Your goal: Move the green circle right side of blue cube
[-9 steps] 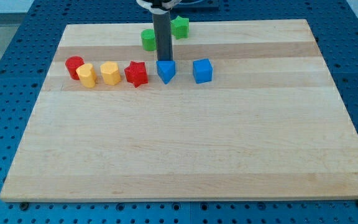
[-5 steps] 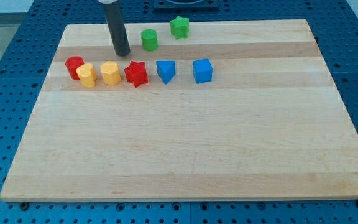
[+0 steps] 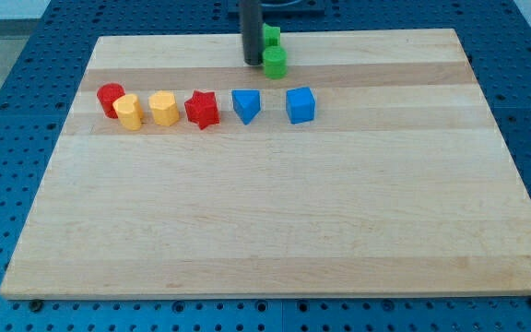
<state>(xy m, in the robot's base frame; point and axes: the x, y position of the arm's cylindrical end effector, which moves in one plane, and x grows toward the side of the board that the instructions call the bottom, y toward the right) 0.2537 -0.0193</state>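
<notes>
The green circle [image 3: 275, 63] sits near the view's top, just below the green star [image 3: 271, 37] and touching or nearly touching it. My tip [image 3: 252, 61] is right at the circle's left side. The blue cube [image 3: 300, 105] lies below and a little to the right of the circle. A blue wedge-like block [image 3: 245, 105] lies to the cube's left.
A row runs along the view's left: red circle [image 3: 110, 97], yellow block [image 3: 129, 112], yellow hexagon [image 3: 163, 108], red star [image 3: 202, 109]. The wooden board [image 3: 275, 212] ends close behind the green star.
My tip swung from the left of the green circle rightward, and the circle has slid right, from about mid-top to just under the green star.
</notes>
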